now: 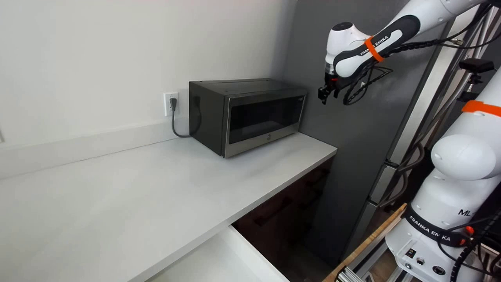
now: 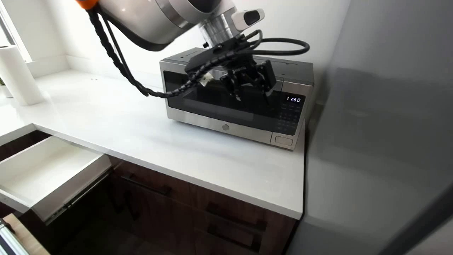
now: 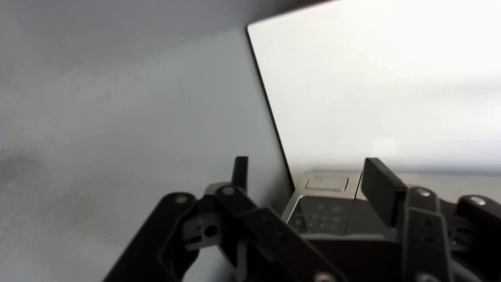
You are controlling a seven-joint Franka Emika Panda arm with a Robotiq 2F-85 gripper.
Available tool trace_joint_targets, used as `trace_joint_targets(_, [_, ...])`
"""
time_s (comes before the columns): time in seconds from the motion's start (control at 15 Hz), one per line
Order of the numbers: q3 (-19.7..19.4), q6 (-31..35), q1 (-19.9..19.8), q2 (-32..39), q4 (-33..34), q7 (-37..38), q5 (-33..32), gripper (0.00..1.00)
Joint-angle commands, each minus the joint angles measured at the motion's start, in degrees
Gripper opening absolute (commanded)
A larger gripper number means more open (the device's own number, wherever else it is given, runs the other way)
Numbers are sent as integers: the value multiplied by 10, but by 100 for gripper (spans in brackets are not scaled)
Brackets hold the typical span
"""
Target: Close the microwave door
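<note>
The Robotiq gripper (image 3: 309, 176) holds its jaws spread wide, only air between the fingers (image 3: 381, 192); it hangs in front of the microwave (image 1: 242, 115) and apart from it, near the end with the control panel (image 2: 289, 115); the microwave stands at the back corner of the white countertop (image 1: 137, 196), beside the tall grey refrigerator (image 1: 352, 156), well behind the front edge; from where I stand the microwave door (image 2: 212, 106) looks closed, flush with the control panel; the clock (image 2: 293, 99) reads 11:30; below the front edge, a white drawer (image 2: 53, 166) juts out.
</note>
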Motion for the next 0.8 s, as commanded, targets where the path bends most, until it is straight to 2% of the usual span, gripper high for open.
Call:
trace_joint_targets(0.0, [41,-163,9,-72,-25,-50,99,100])
trace_joint_targets(0.2, [62,-314,31,-101,1,-82,183,100])
trace_joint_targets(0.47, [87,-463,45,-101,45,-85,295,100])
trace_joint_targets(0.6, [89,-498,49,-90,65,-67,354,100])
trace_joint_targets(0.67, [94,-465,43,-103,45,-73,307,100])
trace_joint_targets(0.73, [95,-477,44,-101,51,-72,326,100])
